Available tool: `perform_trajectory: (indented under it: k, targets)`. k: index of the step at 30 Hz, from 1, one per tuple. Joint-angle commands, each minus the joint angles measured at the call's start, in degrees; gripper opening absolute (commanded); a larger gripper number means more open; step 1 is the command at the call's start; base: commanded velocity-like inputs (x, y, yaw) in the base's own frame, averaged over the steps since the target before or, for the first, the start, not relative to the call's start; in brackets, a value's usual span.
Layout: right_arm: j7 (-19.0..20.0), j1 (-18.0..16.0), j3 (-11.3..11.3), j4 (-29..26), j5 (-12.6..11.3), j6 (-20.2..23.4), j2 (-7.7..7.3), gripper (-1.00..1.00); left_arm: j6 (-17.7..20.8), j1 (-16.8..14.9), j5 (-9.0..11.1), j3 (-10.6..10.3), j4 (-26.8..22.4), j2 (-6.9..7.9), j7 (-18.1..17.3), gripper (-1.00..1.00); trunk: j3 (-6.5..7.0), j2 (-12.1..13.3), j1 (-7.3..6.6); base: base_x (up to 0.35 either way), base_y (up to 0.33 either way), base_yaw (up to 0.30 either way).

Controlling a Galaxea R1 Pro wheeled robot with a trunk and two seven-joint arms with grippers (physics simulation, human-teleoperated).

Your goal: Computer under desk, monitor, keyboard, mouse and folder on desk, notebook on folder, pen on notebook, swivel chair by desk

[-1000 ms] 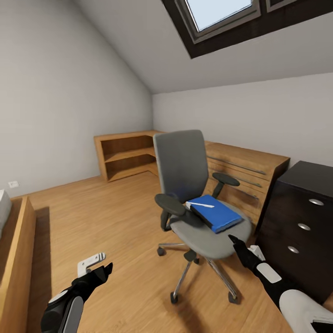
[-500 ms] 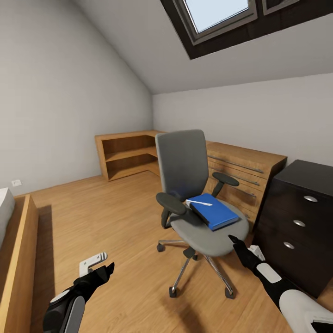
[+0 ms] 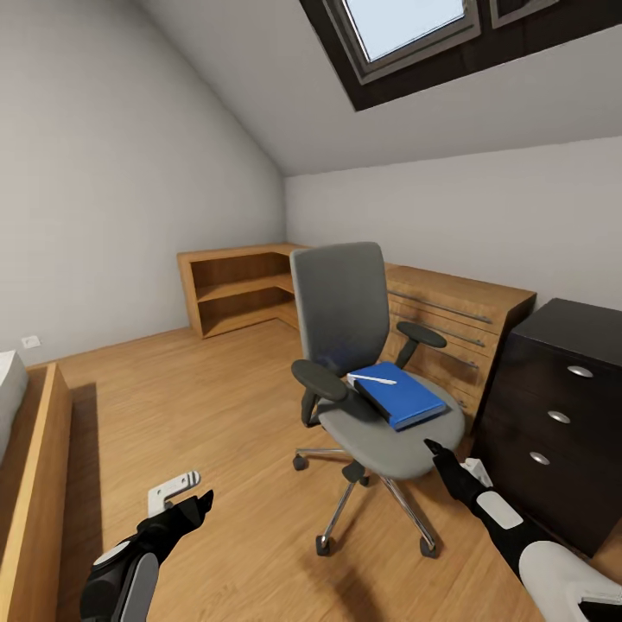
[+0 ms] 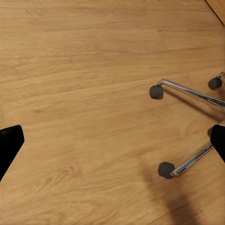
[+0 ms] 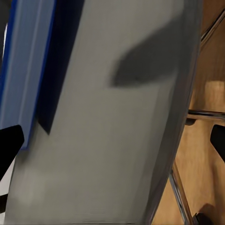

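Blue folder (image 3: pixel 399 397) on swivel chair (image 3: pixel 363 363) seat, white pen (image 3: pixel 374 380) atop it, right hand (image 3: pixel 442 455) open and empty at seat edge, left hand (image 3: pixel 186 501) open, empty, over floor (image 3: pixel 199 406) well off chair.

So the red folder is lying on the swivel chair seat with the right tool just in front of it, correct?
Not quite: the folder is blue, not red, as the head view shows. It does lie on the swivel chair seat, with the right tool just in front.

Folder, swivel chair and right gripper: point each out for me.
folder (image 3: pixel 402 398): head view, middle of its blue cover.
swivel chair (image 3: pixel 339 307): head view, grey backrest.
right gripper (image 3: pixel 434 449): head view, at its fingertips.
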Motion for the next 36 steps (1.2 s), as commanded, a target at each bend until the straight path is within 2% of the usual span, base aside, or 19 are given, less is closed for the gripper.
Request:
perform_trajectory:
  k: [1, 17, 36]
  targets:
    - [0.19, -0.03, -0.37, 0.01, -0.26, 0.44, 0.10, 1.00, 0.22, -0.04, 0.61, 0.05, -0.07, -0.04, 0.40, 1.00, -0.06, -0.03, -0.01, 0.016, 0.000, 0.000]
    - [0.19, 0.04, -0.37, 0.01, -0.22, 0.44, 0.25, 1.00, 0.25, -0.04, 0.70, -0.03, -0.06, -0.17, 0.35, 1.00, -0.06, -0.03, -0.01, 0.130, 0.000, 0.000]
    - [0.19, 0.06, -0.37, 0.01, -0.19, 0.44, 0.25, 1.00, 0.25, -0.04, 0.70, 0.04, 0.00, -0.18, 0.35, 1.00, -0.06, -0.03, -0.01, 0.220, 0.009, 0.000]
